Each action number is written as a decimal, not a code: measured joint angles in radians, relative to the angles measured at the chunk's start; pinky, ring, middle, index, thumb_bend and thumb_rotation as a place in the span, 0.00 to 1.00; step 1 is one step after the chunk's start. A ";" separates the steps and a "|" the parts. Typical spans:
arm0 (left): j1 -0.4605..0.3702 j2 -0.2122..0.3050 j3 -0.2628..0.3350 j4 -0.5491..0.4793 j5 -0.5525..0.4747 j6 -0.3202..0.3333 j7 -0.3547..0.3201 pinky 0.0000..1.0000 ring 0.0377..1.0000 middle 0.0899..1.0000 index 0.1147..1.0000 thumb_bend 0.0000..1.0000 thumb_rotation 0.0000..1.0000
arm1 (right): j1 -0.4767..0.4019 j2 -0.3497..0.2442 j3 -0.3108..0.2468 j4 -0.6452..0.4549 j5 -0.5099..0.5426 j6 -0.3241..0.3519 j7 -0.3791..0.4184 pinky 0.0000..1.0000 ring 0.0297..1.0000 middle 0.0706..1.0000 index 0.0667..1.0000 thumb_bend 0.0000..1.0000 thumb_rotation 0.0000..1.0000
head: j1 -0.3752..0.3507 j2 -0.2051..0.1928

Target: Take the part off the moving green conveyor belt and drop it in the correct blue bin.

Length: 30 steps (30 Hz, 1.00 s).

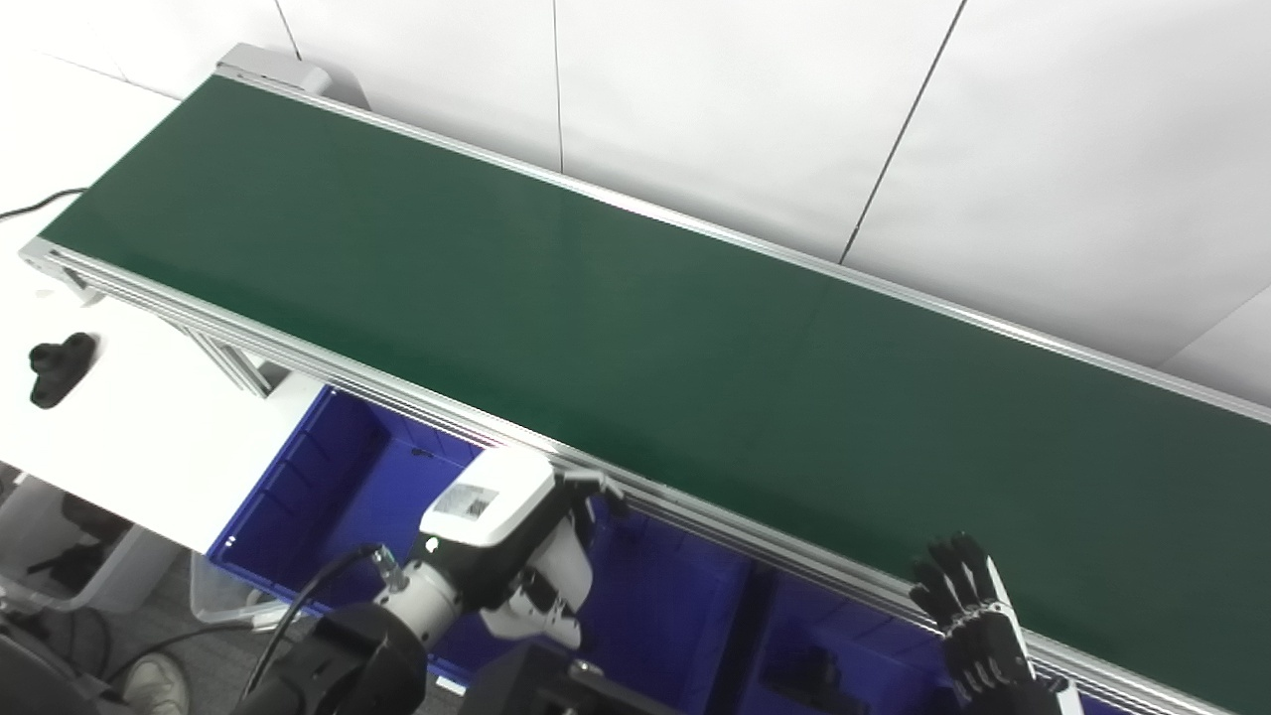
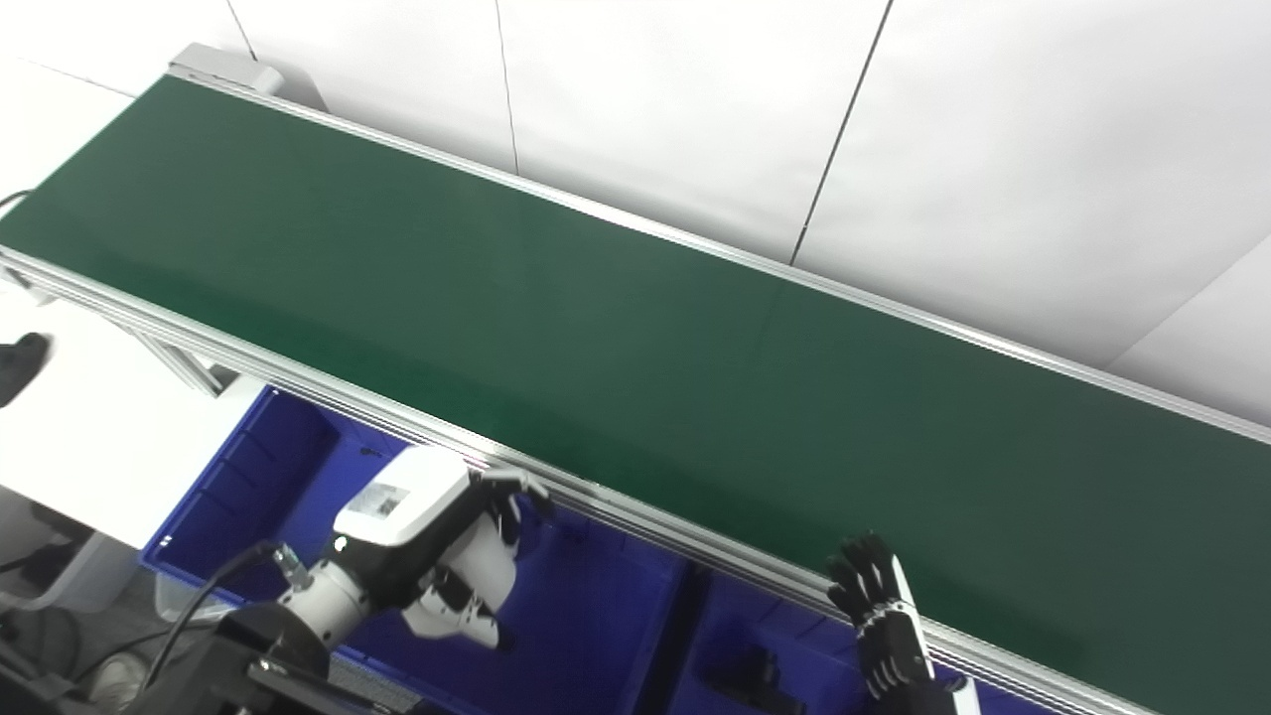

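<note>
The green conveyor belt [image 1: 616, 308] runs from upper left to lower right and carries no part in view. My left hand [image 1: 516, 541] hovers over the left blue bin [image 1: 338, 477], just below the belt's near rail, fingers apart and holding nothing. My right hand [image 1: 968, 611] is raised at the belt's near rail, fingers spread upward, empty. A second blue bin [image 1: 824, 645] lies to the right of the first with a dark part [image 2: 755, 670] in it.
A black part [image 1: 60, 365] lies on the white table [image 1: 149, 427] at the left. A clear plastic bin [image 1: 60, 556] stands under that table. White wall panels rise behind the belt.
</note>
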<state>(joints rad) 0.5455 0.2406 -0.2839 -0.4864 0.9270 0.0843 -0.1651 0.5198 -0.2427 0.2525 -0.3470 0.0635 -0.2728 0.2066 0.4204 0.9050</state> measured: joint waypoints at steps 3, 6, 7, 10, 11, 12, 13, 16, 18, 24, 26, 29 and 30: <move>-0.008 -0.002 -0.020 0.004 0.000 -0.002 -0.010 0.42 0.42 0.45 0.64 0.51 0.00 | -0.011 0.003 0.001 0.000 0.000 0.003 0.004 0.90 0.91 0.94 0.96 0.87 0.91 | -0.006 0.000; -0.013 0.000 -0.021 0.010 0.000 -0.002 -0.012 0.41 0.42 0.45 0.63 0.51 0.00 | -0.012 0.007 0.000 0.000 -0.002 0.004 0.004 0.90 0.91 0.94 0.96 0.87 0.91 | -0.011 -0.002; -0.016 0.000 -0.021 0.016 0.000 -0.002 -0.012 0.41 0.42 0.45 0.63 0.51 0.00 | -0.012 0.007 0.000 0.000 -0.003 0.004 0.004 0.90 0.91 0.94 0.96 0.87 0.91 | -0.015 -0.002; -0.022 0.000 -0.024 0.019 0.003 -0.003 -0.012 0.42 0.41 0.47 0.63 0.51 0.00 | -0.014 0.009 -0.001 0.001 -0.004 0.004 0.004 0.90 0.91 0.94 0.96 0.88 0.90 | -0.018 -0.003; -0.025 0.000 -0.026 0.020 0.010 -0.003 -0.012 0.43 0.41 0.47 0.63 0.51 0.00 | -0.014 0.009 -0.001 0.001 -0.004 0.004 0.004 0.90 0.91 0.94 0.96 0.88 0.90 | -0.018 -0.003; -0.028 0.001 -0.027 0.021 0.022 -0.004 -0.012 0.43 0.41 0.48 0.63 0.51 0.00 | -0.015 0.009 -0.002 0.001 -0.004 0.004 0.004 0.91 0.92 0.94 0.96 0.88 0.90 | -0.018 -0.003; -0.030 0.001 -0.029 0.021 0.033 -0.005 -0.011 0.51 0.54 0.58 0.65 0.68 0.07 | -0.015 0.009 -0.002 0.001 -0.004 0.004 0.004 0.91 0.91 0.94 0.96 0.87 0.90 | -0.018 -0.003; -0.029 0.011 -0.034 0.021 0.095 -0.008 -0.010 0.65 0.71 0.74 0.69 0.91 0.22 | -0.015 0.009 -0.002 0.001 -0.004 0.004 0.004 0.91 0.91 0.93 0.96 0.88 0.90 | -0.022 -0.002; -0.028 0.016 -0.035 0.020 0.125 -0.008 -0.011 0.71 0.77 0.80 0.74 0.98 0.30 | -0.015 0.009 -0.003 0.001 -0.004 0.004 0.004 0.91 0.91 0.93 0.96 0.88 0.90 | -0.023 -0.002; -0.023 0.016 -0.036 0.008 0.151 -0.008 -0.024 0.77 0.82 0.85 0.77 1.00 0.37 | -0.013 0.009 -0.004 0.001 -0.005 0.004 0.005 0.90 0.91 0.93 0.96 0.88 0.90 | -0.026 0.002; -0.020 0.016 -0.036 0.003 0.157 -0.008 -0.035 0.78 0.83 0.85 0.77 1.00 0.37 | -0.011 0.009 -0.004 0.001 -0.005 0.004 0.005 0.90 0.91 0.93 0.96 0.88 0.90 | -0.031 0.003; -0.013 0.013 -0.034 -0.010 0.163 -0.008 -0.042 0.79 0.83 0.85 0.77 1.00 0.37 | -0.010 0.009 -0.004 0.001 -0.005 0.005 0.005 0.90 0.91 0.93 0.96 0.88 0.90 | -0.034 0.005; -0.013 0.013 -0.034 -0.010 0.163 -0.008 -0.042 0.79 0.83 0.85 0.77 1.00 0.37 | -0.009 0.009 -0.004 0.001 -0.005 0.005 0.005 0.90 0.91 0.93 0.96 0.88 0.90 | -0.034 0.005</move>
<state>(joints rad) 0.5326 0.2535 -0.3178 -0.4964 1.0901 0.0766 -0.2072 0.5104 -0.2333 0.2488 -0.3460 0.0581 -0.2680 0.2114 0.3866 0.9097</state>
